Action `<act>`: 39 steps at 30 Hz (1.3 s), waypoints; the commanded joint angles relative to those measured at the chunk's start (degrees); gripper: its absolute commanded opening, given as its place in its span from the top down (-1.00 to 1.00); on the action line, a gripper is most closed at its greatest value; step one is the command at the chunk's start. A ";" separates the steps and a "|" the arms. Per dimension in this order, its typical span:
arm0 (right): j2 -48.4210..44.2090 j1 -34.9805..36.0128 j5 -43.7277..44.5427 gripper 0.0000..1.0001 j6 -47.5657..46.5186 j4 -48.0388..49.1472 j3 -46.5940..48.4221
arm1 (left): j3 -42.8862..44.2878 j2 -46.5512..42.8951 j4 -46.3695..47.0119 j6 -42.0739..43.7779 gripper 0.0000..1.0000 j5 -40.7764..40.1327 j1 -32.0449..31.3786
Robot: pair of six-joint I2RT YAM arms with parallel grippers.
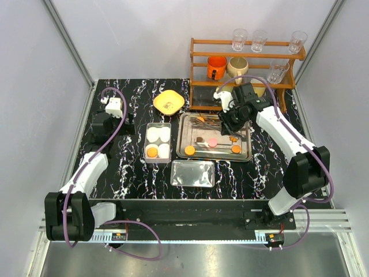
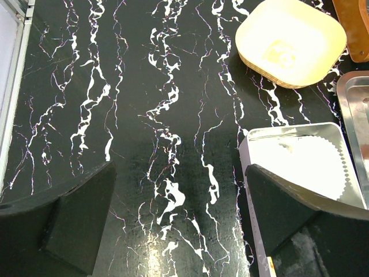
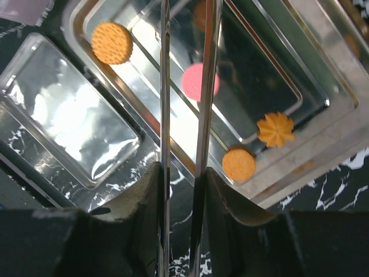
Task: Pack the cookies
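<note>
Several cookies lie in the steel tray (image 1: 245, 154): an orange one (image 1: 189, 150), a pink one (image 1: 212, 142), an orange one (image 1: 236, 149) and a flower-edged one (image 1: 233, 138). One orange cookie (image 1: 152, 152) sits in the white box (image 1: 158, 124) among paper cups. My right gripper (image 1: 233, 118) is shut on metal tongs (image 3: 164, 86), whose blades reach over the pink cookie (image 3: 190, 82) in the right wrist view. The orange cookie (image 3: 112, 42), flower cookie (image 3: 275, 128) and round cookie (image 3: 238, 164) show there too. My left gripper (image 1: 112, 118) is open and empty over bare table, left of the box (image 2: 300, 156).
A shiny rectangular lid (image 1: 193, 173) lies in front of the tray. A yellow bowl (image 1: 168, 101) sits behind the box. A wooden rack (image 1: 248, 63) with mugs and glasses stands at the back right, close behind my right arm.
</note>
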 commanded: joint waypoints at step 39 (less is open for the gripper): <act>10.28 24.32 -1.34 0.49 2.99 -2.60 14.97 | 0.61 -0.89 2.84 -0.46 -0.98 0.19 0.36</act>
